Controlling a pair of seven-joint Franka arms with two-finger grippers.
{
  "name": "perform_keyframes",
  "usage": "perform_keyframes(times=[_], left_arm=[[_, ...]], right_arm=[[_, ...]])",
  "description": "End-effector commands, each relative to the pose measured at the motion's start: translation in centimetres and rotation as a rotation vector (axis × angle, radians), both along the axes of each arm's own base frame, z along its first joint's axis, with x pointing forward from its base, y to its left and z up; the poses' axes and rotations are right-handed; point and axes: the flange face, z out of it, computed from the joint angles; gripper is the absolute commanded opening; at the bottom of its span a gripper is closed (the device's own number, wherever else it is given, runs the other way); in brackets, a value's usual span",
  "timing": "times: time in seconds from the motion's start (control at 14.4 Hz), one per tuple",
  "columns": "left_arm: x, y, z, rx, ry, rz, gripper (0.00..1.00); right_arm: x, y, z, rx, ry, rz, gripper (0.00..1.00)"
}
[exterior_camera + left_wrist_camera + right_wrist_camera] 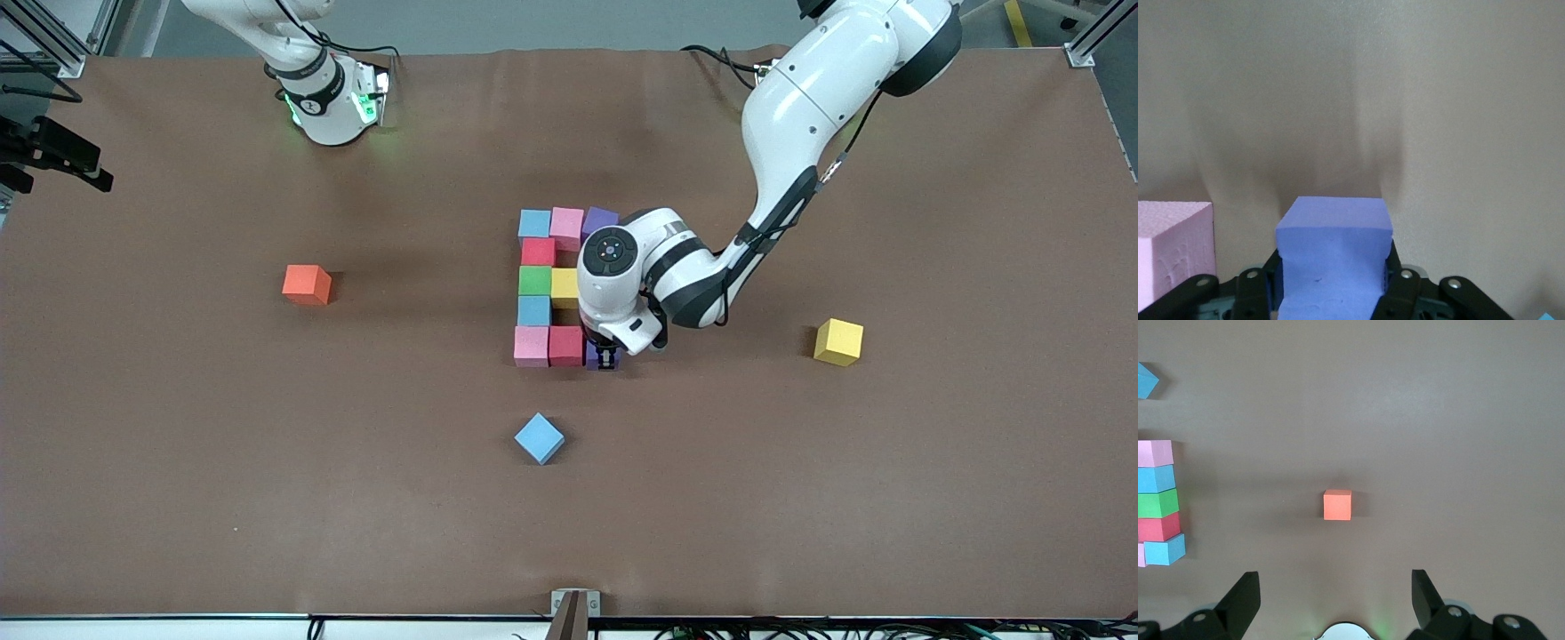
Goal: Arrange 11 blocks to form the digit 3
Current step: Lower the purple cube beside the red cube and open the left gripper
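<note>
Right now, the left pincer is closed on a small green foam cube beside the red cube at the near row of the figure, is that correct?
Not quite: the left pincer is closed on a small purple foam cube, not green, as the left wrist view shows. It does sit beside the red cube.

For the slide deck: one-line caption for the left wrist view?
Left gripper shut on purple cube, pink cube beside it.

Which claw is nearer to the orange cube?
Right. The right claw waits open near its base, with the orange cube nearer the camera; the left claw is at the figure.
</note>
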Motion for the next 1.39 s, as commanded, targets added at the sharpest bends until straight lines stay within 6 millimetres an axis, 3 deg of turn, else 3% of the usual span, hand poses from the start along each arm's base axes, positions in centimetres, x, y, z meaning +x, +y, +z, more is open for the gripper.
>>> perform_keyframes(times=[0.0, 0.69, 0.83, 0.9, 0.97, 1.04, 1.32], left_arm=[[0.1, -0.8, -1.5, -0.016, 0.019, 0.02, 0.22], [0.2, -1.1, -1.5, -0.018, 0.015, 0.018, 0.23], [0.4, -1.0, -1.2, -0.018, 0.009, 0.016, 0.41], [0.6, -0.8, -1.0, -0.018, 0.005, 0.017, 0.6], [1.0, -0.9, -0.5, -0.022, -0.007, 0.015, 0.94], [1.0, -0.9, -0.2, -0.021, -0.006, 0.019, 1.0], [1.5, -0.7, 1.0, -0.015, -0.015, 0.025, 1.0]], right_arm=[[-0.7, -0.2, 0.3, 0.001, -0.009, 0.013, 1.0], [-0.7, -0.2, 0.2, 0.001, -0.004, 0.013, 1.0], [-0.7, -0.2, 0.2, 0.0, -0.004, 0.013, 1.0], [-0.7, -0.2, 0.2, 0.0, -0.004, 0.013, 1.0], [-0.7, -0.2, 0.2, 0.001, -0.004, 0.013, 1.0], [-0.7, -0.2, 0.2, 0.0, -0.004, 0.013, 1.0], [-0.7, -0.3, 0.1, 0.0, -0.001, 0.013, 1.0]])
